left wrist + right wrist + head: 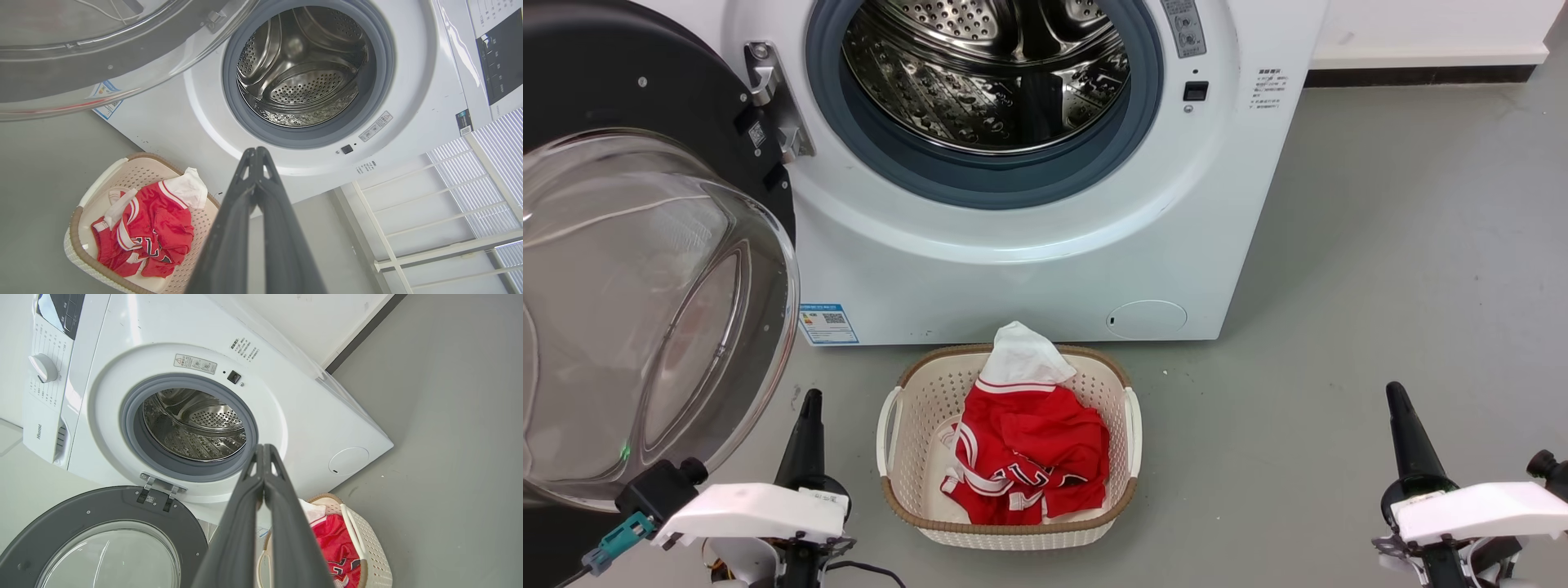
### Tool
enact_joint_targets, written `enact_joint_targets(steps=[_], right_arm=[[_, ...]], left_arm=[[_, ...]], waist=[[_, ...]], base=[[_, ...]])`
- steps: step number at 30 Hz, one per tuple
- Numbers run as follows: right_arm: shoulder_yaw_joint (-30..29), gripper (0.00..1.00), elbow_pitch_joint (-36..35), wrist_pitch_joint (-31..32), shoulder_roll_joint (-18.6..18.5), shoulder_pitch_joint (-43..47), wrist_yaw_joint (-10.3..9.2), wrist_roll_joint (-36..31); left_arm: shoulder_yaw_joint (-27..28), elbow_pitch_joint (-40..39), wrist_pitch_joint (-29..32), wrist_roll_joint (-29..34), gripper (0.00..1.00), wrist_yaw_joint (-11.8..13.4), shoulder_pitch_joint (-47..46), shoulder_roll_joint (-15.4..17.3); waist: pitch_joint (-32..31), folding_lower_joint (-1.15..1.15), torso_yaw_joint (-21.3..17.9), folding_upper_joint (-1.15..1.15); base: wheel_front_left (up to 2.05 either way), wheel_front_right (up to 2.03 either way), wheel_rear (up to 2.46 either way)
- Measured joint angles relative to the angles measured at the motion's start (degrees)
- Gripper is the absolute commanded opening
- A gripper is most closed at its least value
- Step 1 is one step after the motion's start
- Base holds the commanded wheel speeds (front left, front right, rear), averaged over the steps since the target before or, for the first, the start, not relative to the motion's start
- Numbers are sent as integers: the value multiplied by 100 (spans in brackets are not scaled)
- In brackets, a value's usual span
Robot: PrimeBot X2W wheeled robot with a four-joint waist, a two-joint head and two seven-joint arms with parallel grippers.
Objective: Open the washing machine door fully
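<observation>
Grey floor is seen beneath the washing machine, whose washing machine door is swung wide to the robot's left, leaving the steel drum bared. The left gripper is held low near the door's glass bowl, apart from it, and the right gripper well off to the other side; both pairs of fingers are pressed together with nothing gripped.
</observation>
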Motion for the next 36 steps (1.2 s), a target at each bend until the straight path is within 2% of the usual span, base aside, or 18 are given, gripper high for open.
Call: enact_joint_targets(steps=[36], right_arm=[[-113, 0, 216, 478, -10, -199, -1, 2137]], left_arm=[[185, 146, 524, -2159, 0, -136, -63, -2]], waist=[[-139, 0, 2, 0]], base=[[0, 0, 0]])
